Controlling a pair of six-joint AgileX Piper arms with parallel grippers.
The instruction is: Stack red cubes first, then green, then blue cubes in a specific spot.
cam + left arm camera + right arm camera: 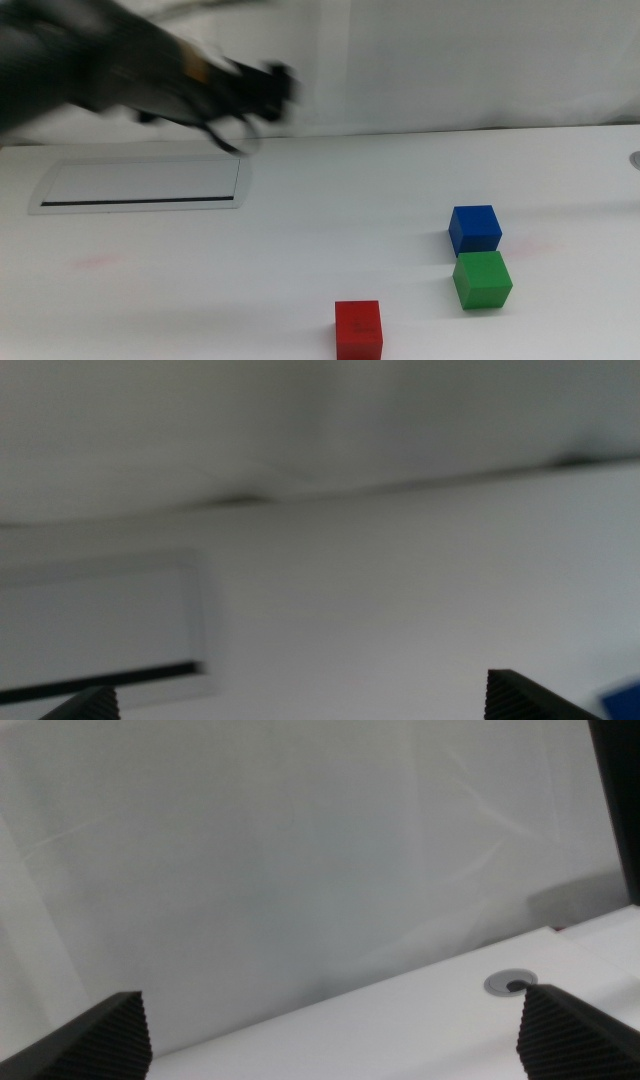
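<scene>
Plain white worktop (300,250) with a pale wall behind it, nothing fancy. The left gripper (262,98) is up in the air over the far left part of the worktop, blurry in the middle view; its own wrist camera shows the two dark fingers (530,695) spread wide apart, released, holding nothing. The right gripper (330,1065) is out of the middle view, its fingers (100,1040) also spread wide and empty, pointed at the wall and a small round grommet (510,984) in the worktop. Near the left gripper there's a grey-framed panel (140,185) with a dark slot. Well off to the right sit three same-size matte cubes: the blue cube (475,229), the green cube (482,279) just in front of it, nearly touching, and the red cube (358,329) apart, nearer the front edge.
</scene>
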